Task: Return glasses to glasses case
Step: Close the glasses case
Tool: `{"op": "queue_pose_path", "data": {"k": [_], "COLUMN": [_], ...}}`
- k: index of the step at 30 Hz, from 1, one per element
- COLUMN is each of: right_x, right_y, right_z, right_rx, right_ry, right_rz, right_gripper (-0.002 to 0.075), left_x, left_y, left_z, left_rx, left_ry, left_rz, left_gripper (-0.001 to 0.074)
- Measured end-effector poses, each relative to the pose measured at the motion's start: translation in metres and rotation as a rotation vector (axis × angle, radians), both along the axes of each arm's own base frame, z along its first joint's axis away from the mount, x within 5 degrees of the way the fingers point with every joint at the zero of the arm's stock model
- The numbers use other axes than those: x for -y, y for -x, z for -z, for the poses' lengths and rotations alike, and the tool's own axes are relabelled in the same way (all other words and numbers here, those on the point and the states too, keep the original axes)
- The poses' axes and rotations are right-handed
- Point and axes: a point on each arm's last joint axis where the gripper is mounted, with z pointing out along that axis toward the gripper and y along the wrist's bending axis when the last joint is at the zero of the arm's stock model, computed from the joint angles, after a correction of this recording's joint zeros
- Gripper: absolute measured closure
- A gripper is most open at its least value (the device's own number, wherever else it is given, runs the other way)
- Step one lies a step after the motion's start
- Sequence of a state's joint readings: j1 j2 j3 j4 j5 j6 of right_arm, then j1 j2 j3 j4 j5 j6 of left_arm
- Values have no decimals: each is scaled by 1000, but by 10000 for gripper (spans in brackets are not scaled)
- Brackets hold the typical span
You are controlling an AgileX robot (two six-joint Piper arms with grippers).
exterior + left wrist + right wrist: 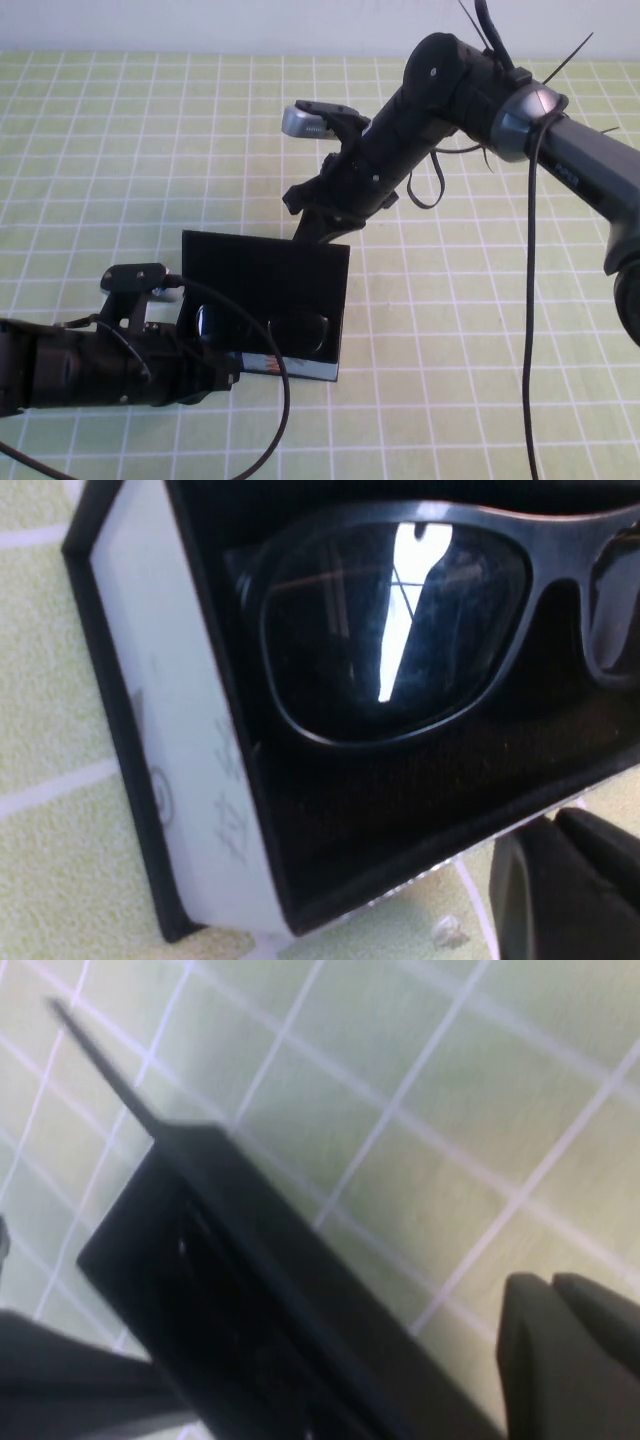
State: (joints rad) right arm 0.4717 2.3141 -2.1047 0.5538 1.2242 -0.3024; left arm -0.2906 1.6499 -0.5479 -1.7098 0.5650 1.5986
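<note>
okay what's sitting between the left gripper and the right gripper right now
In the high view, the open glasses case sits between them, glasses inside. The left gripper is at its near-left corner; the right gripper is at its raised lid's far edge.

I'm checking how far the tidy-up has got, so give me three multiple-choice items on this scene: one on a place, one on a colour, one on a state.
1. Where are the glasses?
A. Inside the glasses case
B. On the cloth beside it
C. Held up by the right gripper

2. What colour is the table cover?
A. Plain white
B. Light green with white grid lines
C. Red checks

3. How is the case's lid?
A. Shut flat
B. Missing
C. Raised open

Answers: 1 A, the left wrist view shows the lenses lying within the case walls. 2 B, the high view shows green squares with white lines. 3 C, the flap stands up at the case's far edge, by the right gripper, while the left gripper sits at the case's near left corner.
</note>
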Motion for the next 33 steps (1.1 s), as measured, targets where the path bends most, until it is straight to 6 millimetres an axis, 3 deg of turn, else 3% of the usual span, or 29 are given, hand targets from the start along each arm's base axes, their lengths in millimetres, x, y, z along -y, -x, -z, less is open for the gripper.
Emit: {"op": "queue_pose_path", "data": {"k": [6,12,18,25,33], "right_x": [1,-15,-28,-31,-31], "right_y": [15,47,74,87,87], "right_z": [-5,-22,-1,18,16], "right_rx": [-20,-12,-72,-124,-104], "right_ry": [-1,5,69,114,106], "right_rz": [-25,-94,-158,-186,-206], "right_gripper": [737,737,737,737,737], "left_x": [0,-2,-6,-20,-40], "left_y": [0,-1,3,38,93], "left_z": [0,1,-19,-66,-109], "left_rx": [0,12,53,212,493], "left_ry": [-3,-29,-53,-57,13], "left_rz": [-2,-4,-26,-42,-77], "left_gripper": [737,737,737,737,737]}}
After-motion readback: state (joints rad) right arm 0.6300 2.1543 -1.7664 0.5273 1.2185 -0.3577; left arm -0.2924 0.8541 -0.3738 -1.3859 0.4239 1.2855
